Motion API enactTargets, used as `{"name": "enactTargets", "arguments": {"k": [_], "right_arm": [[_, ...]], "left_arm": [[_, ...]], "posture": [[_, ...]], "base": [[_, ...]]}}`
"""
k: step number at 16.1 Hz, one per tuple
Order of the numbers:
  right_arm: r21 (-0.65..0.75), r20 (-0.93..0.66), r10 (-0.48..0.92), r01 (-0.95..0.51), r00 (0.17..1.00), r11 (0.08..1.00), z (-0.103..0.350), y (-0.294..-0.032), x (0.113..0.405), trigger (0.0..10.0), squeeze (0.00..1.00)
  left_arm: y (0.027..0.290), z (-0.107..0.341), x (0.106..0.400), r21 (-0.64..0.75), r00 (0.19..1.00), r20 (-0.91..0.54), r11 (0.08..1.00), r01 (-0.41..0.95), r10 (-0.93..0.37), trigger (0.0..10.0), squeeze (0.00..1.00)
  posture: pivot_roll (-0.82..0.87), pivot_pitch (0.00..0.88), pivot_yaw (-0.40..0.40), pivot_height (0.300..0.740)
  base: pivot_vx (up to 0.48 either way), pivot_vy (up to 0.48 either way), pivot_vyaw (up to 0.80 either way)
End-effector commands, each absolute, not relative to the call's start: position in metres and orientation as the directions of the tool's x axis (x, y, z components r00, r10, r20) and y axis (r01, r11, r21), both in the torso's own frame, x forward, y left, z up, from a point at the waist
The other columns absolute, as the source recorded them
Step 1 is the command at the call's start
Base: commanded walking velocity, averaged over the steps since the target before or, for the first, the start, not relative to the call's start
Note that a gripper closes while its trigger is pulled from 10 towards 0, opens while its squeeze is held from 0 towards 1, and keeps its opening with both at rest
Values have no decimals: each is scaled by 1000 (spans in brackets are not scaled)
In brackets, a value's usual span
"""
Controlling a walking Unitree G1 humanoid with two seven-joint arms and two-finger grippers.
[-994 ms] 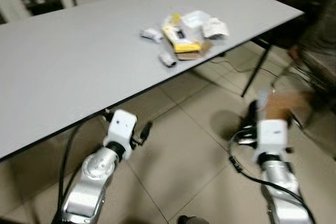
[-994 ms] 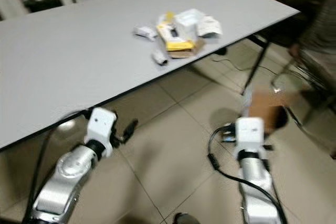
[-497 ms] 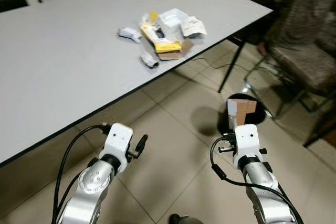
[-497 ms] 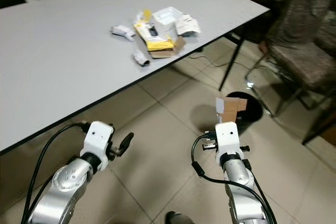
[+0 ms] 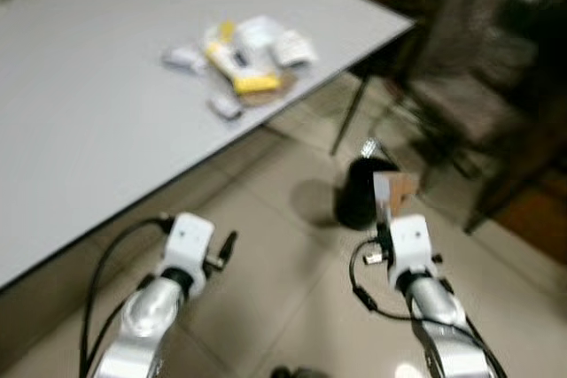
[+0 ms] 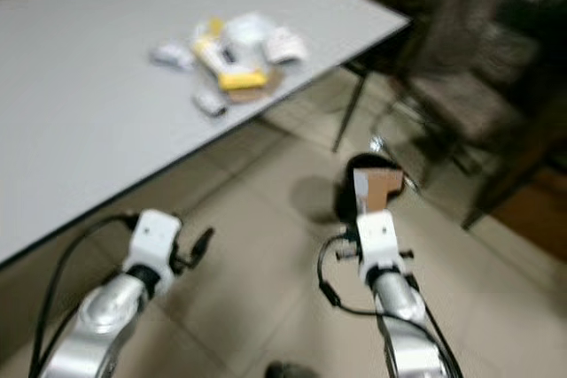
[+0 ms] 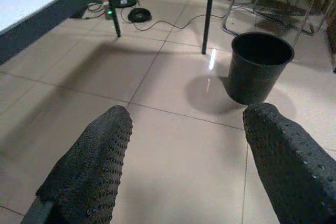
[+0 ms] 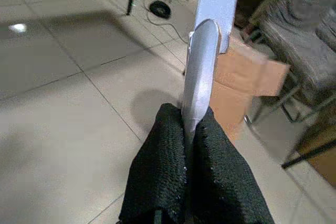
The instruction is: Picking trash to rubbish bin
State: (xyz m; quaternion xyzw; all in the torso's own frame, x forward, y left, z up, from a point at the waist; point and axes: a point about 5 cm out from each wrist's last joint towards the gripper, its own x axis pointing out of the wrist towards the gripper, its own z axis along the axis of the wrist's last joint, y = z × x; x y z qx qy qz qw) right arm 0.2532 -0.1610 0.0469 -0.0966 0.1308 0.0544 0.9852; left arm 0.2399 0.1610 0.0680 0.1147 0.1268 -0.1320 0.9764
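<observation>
Pinched tight in the right gripper (image 8: pixel 191 129): a flattened cardboard piece (image 8: pixel 233 82), brown on one face and grey-white on the other, standing upright out of the closed black fingers (image 8: pixel 163 166). Held above the tiled floor (image 7: pixel 173 145), just in front of the black rubbish bin (image 5: pixel 359 192) and partly overlapping it in the head views. Bin upright on the floor beside a thin black leg of the bench (image 5: pixel 97 86), near its corner, mouth open and dark inside.

Left gripper (image 7: pixel 184 145) held low over the tiles, short of the bin, its two black dotted fingers (image 7: pixel 94 166) spread wide with nothing between them; bin seen through the gap, with a shine on the tile beside it.

Up on the grey bench, well apart from the bin: a small heap of trash (image 5: pixel 239 59) close to the bench edge, with a yellow packet (image 5: pixel 232 66), white wrappers and a scrap of brown card. Details blurred.

Beyond the bin, a chair with a mottled seat (image 5: pixel 461 99). Under the bench, a tangle of cables and a power strip showing a green light (image 7: pixel 123 3).
</observation>
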Motion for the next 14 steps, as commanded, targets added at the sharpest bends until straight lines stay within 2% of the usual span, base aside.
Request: {"name": "enactTargets", "arguments": {"k": [1,10,14], "right_arm": [[-184,-270,76,-129,960,974,47,-169,253,10000,0],[-137,-291,54,-98,955,986,41,-168,244,10000,0],[-124,-297,66,-107,953,987,41,-166,244,10000,0]], "left_arm": [[148,70,240,190,934,-253,934,304,-253,10000,0],[138,75,249,196,911,-230,901,387,-341,10000,0],[136,77,253,188,905,-222,895,405,-363,10000,0]], "posture": [[-8,105,-134,740],[-40,99,-61,740],[-40,96,-59,740]], "base": [[0,0,-800],[28,0,-800],[317,0,-127]]}}
